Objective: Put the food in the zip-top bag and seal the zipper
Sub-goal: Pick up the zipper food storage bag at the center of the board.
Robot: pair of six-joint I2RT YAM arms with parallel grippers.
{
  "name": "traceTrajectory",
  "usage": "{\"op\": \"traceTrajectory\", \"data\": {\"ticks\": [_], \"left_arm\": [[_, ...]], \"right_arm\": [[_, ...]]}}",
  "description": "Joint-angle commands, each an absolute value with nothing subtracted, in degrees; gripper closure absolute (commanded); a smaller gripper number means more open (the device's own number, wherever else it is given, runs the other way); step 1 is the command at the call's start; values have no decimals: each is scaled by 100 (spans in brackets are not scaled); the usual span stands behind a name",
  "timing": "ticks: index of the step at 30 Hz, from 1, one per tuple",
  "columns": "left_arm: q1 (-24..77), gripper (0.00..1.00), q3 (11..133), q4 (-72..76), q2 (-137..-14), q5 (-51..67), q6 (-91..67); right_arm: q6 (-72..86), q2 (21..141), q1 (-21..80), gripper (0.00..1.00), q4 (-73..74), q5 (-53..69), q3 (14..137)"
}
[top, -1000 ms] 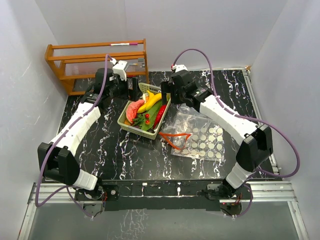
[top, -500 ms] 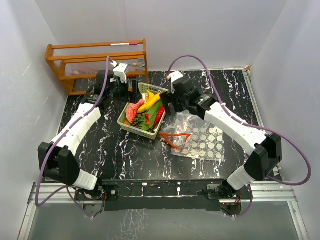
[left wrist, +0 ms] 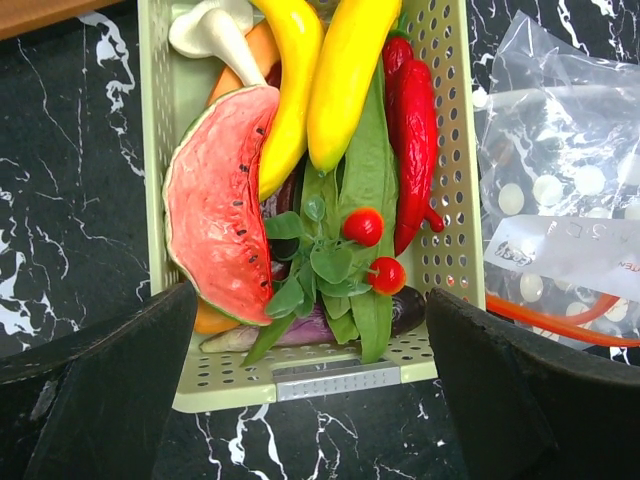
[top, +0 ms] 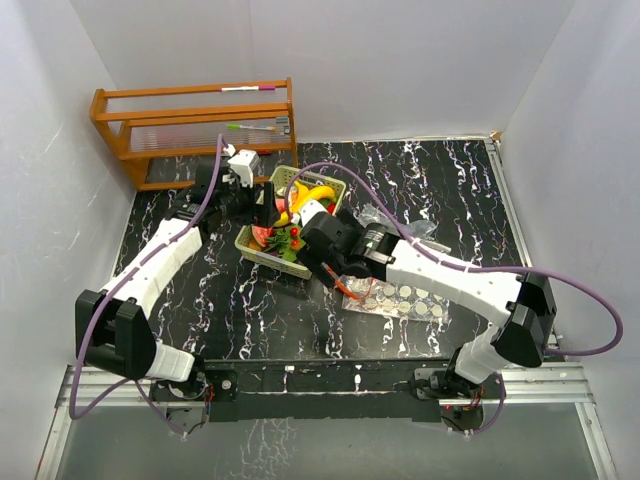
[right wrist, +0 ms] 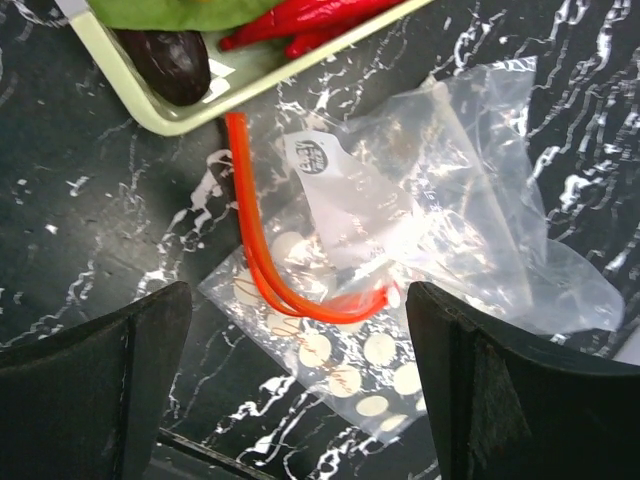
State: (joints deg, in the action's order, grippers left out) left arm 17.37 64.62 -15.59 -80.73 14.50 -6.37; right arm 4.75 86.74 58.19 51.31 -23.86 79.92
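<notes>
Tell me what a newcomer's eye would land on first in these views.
The pale green basket, left of the scene's centre, is crammed with bright toy food: a watermelon slice, a yellow banana and a red chilli. Just right of it lies a crumpled clear zip-top bag with an orange-red zipper. The right end effector is open above the bag.

Inside the basket (left wrist: pixel 455 200) lie two yellow bananas (left wrist: pixel 345 80), one watermelon slice (left wrist: pixel 215 200), two small red tomatoes (left wrist: pixel 362 226) and one white mushroom (left wrist: pixel 215 35); just beside the basket lies one zip-top bag (left wrist: pixel 560 150).
</notes>
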Motion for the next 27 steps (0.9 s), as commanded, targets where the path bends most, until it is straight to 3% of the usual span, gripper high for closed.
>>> {"op": "traceTrajectory", "data": {"ticks": [1, 18, 27], "left_arm": [[1736, 3, 6425, -1524, -7684, 1410, -550], [1731, 3, 6089, -1346, -7475, 1240, -544], [1731, 3, 6004, -1262, -7465, 1188, -571]], "right_arm": [[269, 8840, 6141, 8, 5351, -3381, 8064], [-797, 8826, 6370, 8, 4669, -3908, 7125], [-1578, 8611, 6364, 19, 3108, -4635, 6363]]}}
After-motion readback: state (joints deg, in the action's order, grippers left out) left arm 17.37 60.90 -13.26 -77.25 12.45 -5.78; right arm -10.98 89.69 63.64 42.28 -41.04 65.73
